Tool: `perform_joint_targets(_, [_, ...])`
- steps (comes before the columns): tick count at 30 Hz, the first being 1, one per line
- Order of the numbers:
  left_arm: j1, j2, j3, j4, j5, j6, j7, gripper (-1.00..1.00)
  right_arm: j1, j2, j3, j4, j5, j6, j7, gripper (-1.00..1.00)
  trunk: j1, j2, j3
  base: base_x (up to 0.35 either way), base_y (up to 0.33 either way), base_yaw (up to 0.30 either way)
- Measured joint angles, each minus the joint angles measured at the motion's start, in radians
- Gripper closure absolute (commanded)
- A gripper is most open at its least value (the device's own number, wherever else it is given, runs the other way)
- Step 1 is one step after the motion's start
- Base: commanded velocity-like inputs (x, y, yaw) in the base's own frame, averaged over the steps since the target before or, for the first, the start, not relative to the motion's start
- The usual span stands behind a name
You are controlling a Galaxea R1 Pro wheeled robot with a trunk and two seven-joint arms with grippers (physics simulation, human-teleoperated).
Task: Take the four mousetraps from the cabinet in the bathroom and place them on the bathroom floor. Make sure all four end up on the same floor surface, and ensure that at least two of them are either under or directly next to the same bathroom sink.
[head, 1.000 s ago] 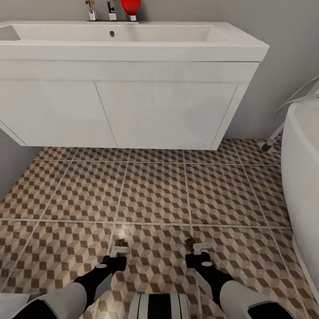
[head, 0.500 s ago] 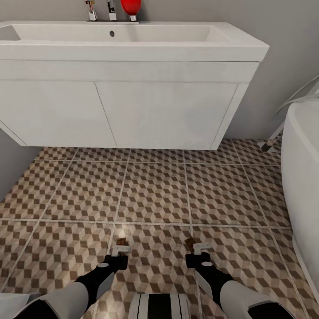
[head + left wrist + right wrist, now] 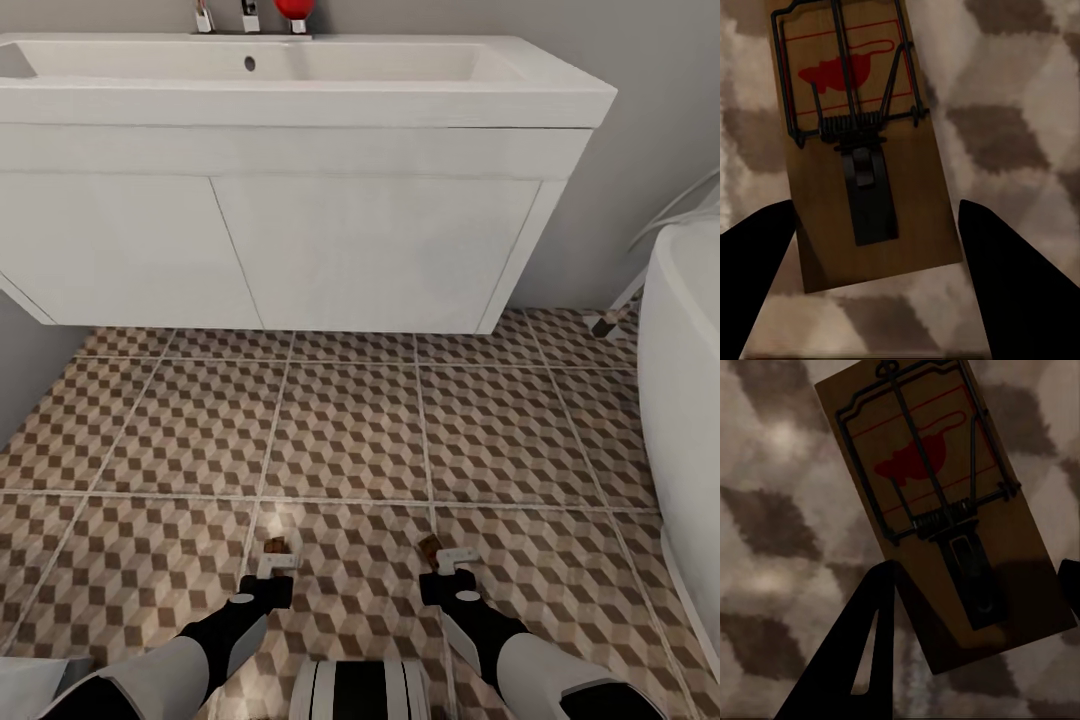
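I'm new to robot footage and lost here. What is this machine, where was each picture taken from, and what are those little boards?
A two-armed robot in a simulated bathroom. The head camera looks down at the left gripper and right gripper above the patterned bathroom floor, facing a white sink unit with a bathtub alongside. Each wrist camera looks along its fingers. Each gripper holds a wooden mousetrap: the left mousetrap and right mousetrap, with wire and a red mouse mark.

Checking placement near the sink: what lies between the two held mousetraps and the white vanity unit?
In the head view, bare patterned floor tiles separate the left mousetrap and right mousetrap from the vanity unit; nothing rests there.
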Motion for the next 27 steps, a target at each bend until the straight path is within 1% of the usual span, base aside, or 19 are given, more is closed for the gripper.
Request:
perform_joint_targets(1, [0.000,-0.001,0.000,0.000,0.000,0.000,0.001,1.00,0.000,0.000,0.000,0.000,0.000,0.000,0.000,1.00,0.000,0.000,-0.004,0.000,0.000,0.000])
perform_joint_targets(8, [0.000,0.000,0.000,0.000,0.004,0.000,0.001,1.00,0.000,0.000,0.000,0.000,0.001,-0.001,0.000,1.00,0.000,0.000,-0.004,0.000,0.000,0.000])
perform_joint_targets(20, [0.000,0.000,-0.002,0.001,-0.003,-0.001,0.002,1.00,0.000,0.000,0.001,0.000,0.000,-0.001,0.000,1.00,0.000,0.000,-0.004,0.000,0.000,0.000])
perform_joint_targets(27, [0.000,0.002,-0.006,0.011,-0.001,0.000,-0.012,1.00,0.000,0.001,0.002,0.000,-0.002,-0.001,0.000,1.00,0.000,0.000,-0.004,0.000,0.000,0.000])
